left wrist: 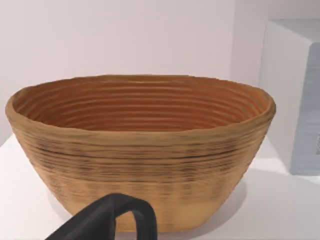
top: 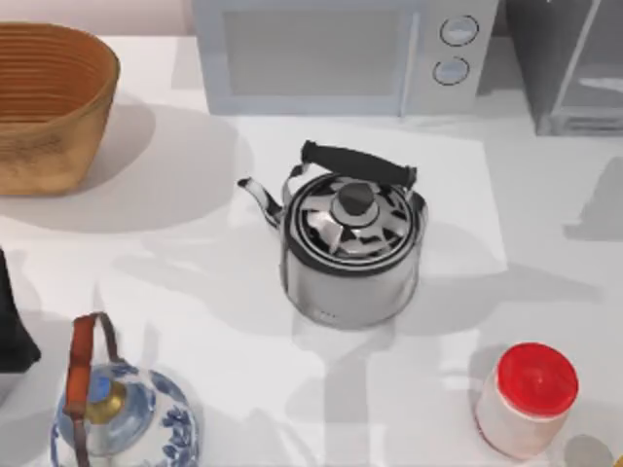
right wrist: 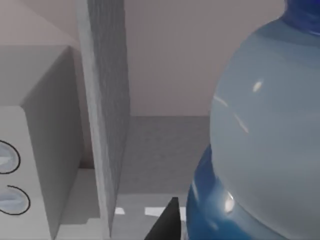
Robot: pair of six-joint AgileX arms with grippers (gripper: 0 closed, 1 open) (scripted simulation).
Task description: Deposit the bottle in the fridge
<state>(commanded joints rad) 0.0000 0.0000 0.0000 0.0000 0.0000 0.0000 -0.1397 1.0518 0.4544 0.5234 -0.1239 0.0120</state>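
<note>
Bottle: the bottle [right wrist: 260,150] looms close in the right wrist view, a pale translucent blue body with a deeper blue band below and deep blue at its upper end; it sits right against the camera, in front of the fridge interior
Fridge: the fridge [top: 569,68] stands at the far right corner of the worktop, dark grey with a pale framed see-through panel; in the right wrist view its grey door edge [right wrist: 105,115] stands swung out, with the grey inner cavity beyond it
Right arm fingers: one dark fingertip [right wrist: 167,222] shows beside the lower part of the bottle; whether the fingers are clamped on the bottle I cannot tell
Left arm: a dark part of it [top: 12,321] lies at the left edge of the worktop in the top view; the left wrist view has a dark curved piece [left wrist: 112,217] low in front of the basket, and the state of its fingers I cannot tell
Basket: a woven tan basket [top: 49,102] at the far left of the worktop
Microwave: pale grey-blue microwave [top: 331,53] with two round knobs, at the back between basket and fridge
Kettle: shiny steel kettle [top: 350,243] with a black handle, mid-worktop
Teapot: blue-and-white teapot [top: 122,413] at the near left
Jar: white jar [top: 526,399] with a red lid, near right
Worktop: white worktop [top: 195,292]
</note>
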